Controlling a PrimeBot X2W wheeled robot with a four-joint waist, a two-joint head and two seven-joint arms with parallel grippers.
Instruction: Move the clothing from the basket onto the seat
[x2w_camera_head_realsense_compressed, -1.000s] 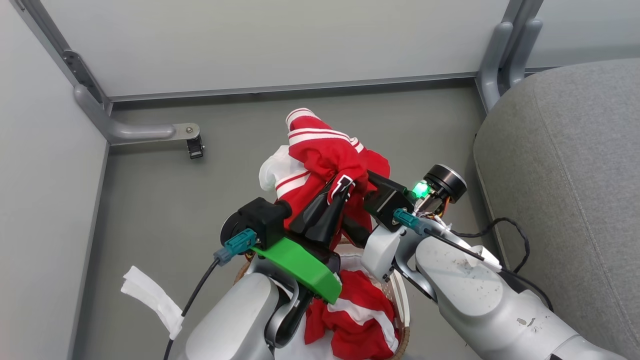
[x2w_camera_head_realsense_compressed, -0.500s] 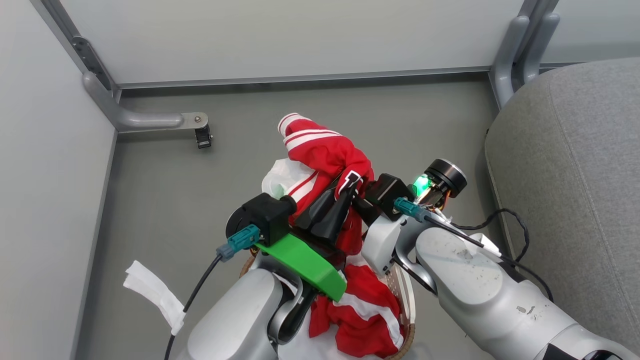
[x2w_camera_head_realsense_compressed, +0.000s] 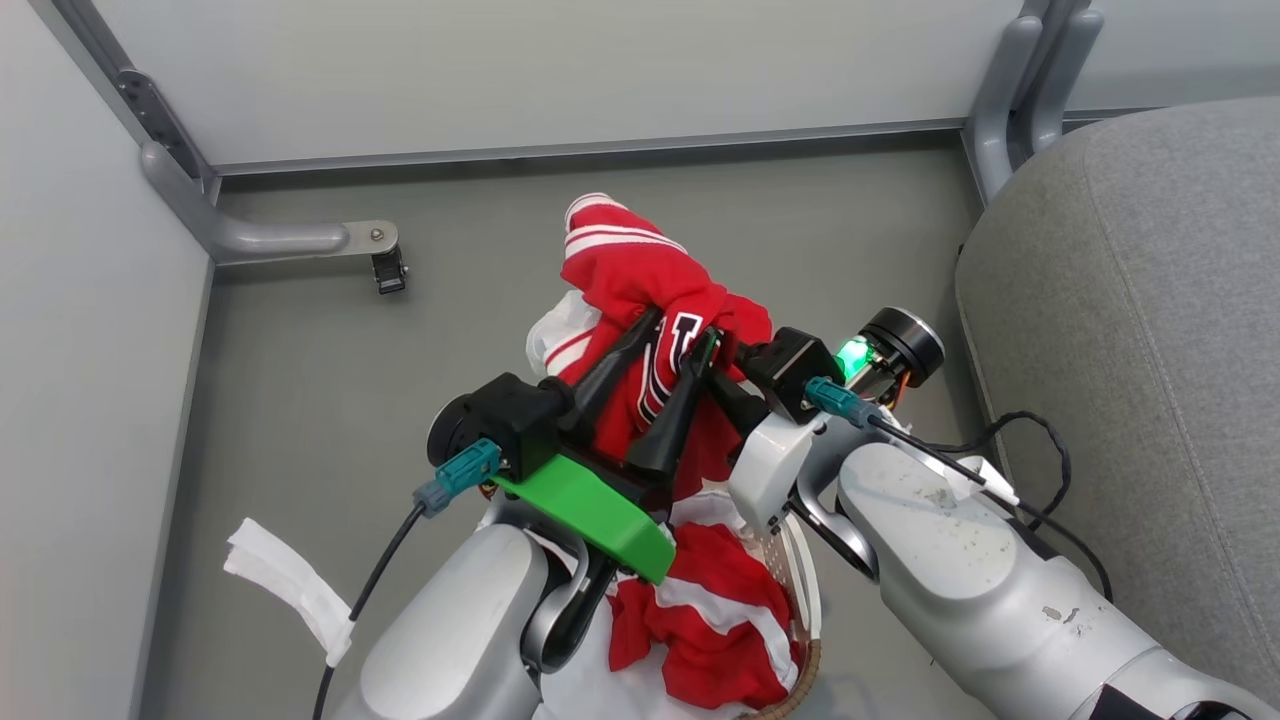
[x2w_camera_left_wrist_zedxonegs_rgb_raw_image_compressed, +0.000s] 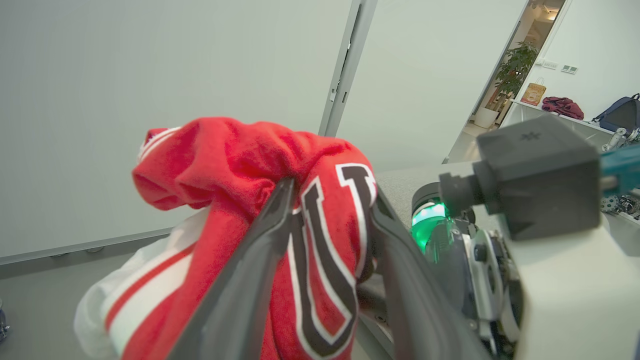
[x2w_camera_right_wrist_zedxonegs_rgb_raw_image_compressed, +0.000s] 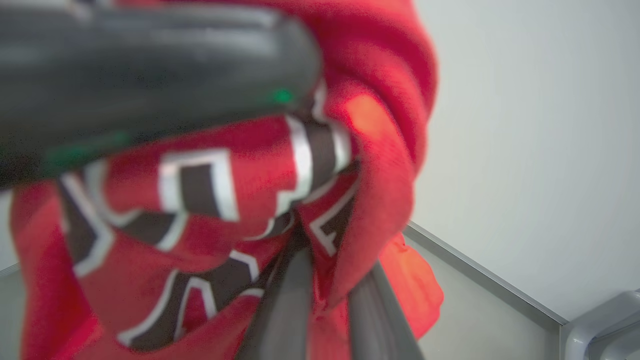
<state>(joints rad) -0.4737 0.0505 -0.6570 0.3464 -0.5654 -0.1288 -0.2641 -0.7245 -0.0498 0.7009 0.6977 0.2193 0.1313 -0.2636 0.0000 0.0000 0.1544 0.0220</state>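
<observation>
A red garment (x2w_camera_head_realsense_compressed: 625, 275) with black-and-white lettering hangs bunched above the basket (x2w_camera_head_realsense_compressed: 808, 672). My right gripper (x2w_camera_head_realsense_compressed: 725, 352) is shut on its lettered fold, seen close in the right wrist view (x2w_camera_right_wrist_zedxonegs_rgb_raw_image_compressed: 320, 250). My left gripper (x2w_camera_head_realsense_compressed: 672, 340) stands open, its two fingers spread on either side of the same fold (x2w_camera_left_wrist_zedxonegs_rgb_raw_image_compressed: 327, 235), the fabric still lying between them. A second red garment (x2w_camera_head_realsense_compressed: 715, 630) with white stripes lies in the basket on the white liner (x2w_camera_head_realsense_compressed: 600, 690). The grey seat (x2w_camera_head_realsense_compressed: 1150, 350) fills the right side, with my right arm close beside it.
Grey floor runs to pale wall panels at the back and left. A metal brace with a small black caster (x2w_camera_head_realsense_compressed: 385, 270) sits at the back left, and a grey post (x2w_camera_head_realsense_compressed: 1010, 100) stands by the seat's far corner. A black cable (x2w_camera_head_realsense_compressed: 1030, 465) loops off my right arm.
My right gripper has closed on the lettered garment. After that my left gripper's fingers have spread apart off it. The garment stays lifted; the camera has shifted slightly.
</observation>
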